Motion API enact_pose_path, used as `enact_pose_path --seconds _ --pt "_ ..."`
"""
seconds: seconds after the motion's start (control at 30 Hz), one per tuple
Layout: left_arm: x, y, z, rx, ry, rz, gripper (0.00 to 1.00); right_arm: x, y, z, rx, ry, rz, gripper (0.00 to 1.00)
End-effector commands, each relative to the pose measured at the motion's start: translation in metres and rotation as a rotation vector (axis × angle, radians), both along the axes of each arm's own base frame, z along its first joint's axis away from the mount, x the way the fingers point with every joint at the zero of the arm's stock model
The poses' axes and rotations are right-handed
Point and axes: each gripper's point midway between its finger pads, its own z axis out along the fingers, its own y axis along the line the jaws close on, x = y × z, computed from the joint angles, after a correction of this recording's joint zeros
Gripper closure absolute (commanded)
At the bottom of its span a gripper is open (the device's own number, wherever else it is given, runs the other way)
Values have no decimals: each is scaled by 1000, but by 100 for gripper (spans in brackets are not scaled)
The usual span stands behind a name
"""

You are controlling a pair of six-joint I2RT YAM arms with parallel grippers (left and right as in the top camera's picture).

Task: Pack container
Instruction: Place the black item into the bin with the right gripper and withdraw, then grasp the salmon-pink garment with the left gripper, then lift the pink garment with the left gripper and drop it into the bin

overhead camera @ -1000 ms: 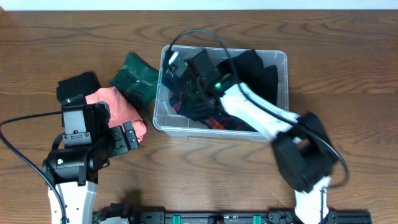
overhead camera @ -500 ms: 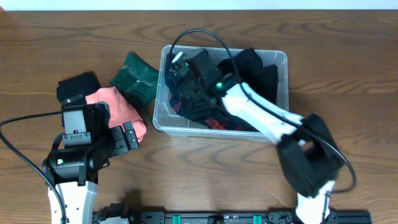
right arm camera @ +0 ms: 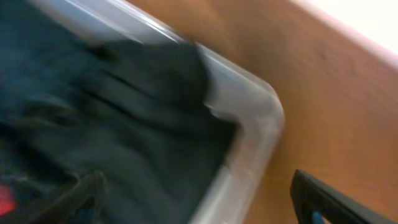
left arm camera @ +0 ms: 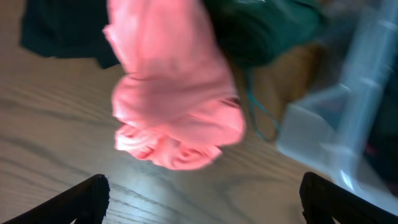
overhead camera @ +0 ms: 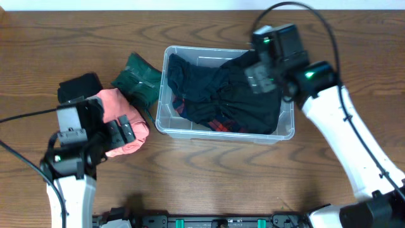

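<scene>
The container (overhead camera: 223, 134) sits upper center, long axis left-right, clothes (overhead camera: 221, 95) inside. Left tool (left arm camera: 202, 196) and right tool (right arm camera: 199, 199) both stand wide apart.

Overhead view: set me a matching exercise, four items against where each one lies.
Items:
1. pink cloth
2. green cloth
3. black cloth
4. dark clothes

Places:
A. inside the container
B. farthest left of the four
C. beside the container's left wall
D. on the table, nearest its front edge

Pairs: 1-D, 2-C, 3-B, 4-A
</scene>
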Motion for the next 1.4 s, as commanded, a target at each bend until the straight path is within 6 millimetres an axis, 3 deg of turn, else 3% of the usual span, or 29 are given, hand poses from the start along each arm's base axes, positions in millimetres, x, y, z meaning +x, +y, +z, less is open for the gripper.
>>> enact_pose_path --seconds 0.0,0.07,0.2,0.4,0.53,0.57,0.67,0.77,0.83,0.97,1.17,1.3,1.37 --pt "12 21 -20 -60 67 94 2 -3 -56 -11 22 55 -228 5" --pt "22 33 -45 -110 124 128 2 -8 -85 -15 31 91 -307 4" --pt "42 39 -84 -156 182 93 2 -16 -112 -21 77 141 -372 4" --pt "65 31 -136 -253 227 35 2 -21 -120 -24 111 165 -392 5" --pt "60 28 -163 -286 297 39 1 -22 -119 -24 110 169 -391 6" --pt "58 26 -167 -300 308 37 4 -22 -119 -24 110 170 -391 7" --pt "57 12 -165 -376 310 15 55 -23 -119 -25 109 176 -392 9" --pt "63 -6 -143 -477 253 -27 84 -26 -120 -25 103 184 -395 14" --pt "66 -13 -125 -511 211 -48 94 -28 -122 -23 104 180 -399 14" --pt "68 -20 -67 -504 78 -92 94 -30 -128 -12 108 150 -414 13" --pt "55 -44 52 -415 -226 -218 95 -34 -140 0 117 111 -444 13" --pt "39 -82 115 -348 -432 -371 95 -35 -140 1 118 111 -445 13" --pt "30 -107 132 -341 -492 -475 94 -35 -140 1 118 111 -445 13"
